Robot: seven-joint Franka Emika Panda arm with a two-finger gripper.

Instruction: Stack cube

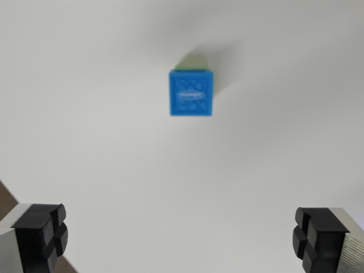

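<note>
- Blue cube (191, 92) is sitting on top of a green cube (194, 61), whose edge is just peeking out behind it.
- Both are resting on the white table (102, 131).
- I am holding my pincer (181, 236) wide apart, gripping nothing.

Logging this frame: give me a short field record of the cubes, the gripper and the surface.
view: wrist, looking down
top cube: blue plastic cube, studded face with an oval logo, blurred
lower cube: green cube, only a sliver shows at the blue cube's far edge
stack state: blue appears to sit on green
gripper: gripper open, empty, black fingertips wide apart, clear of the cubes
surface: plain white table
</note>
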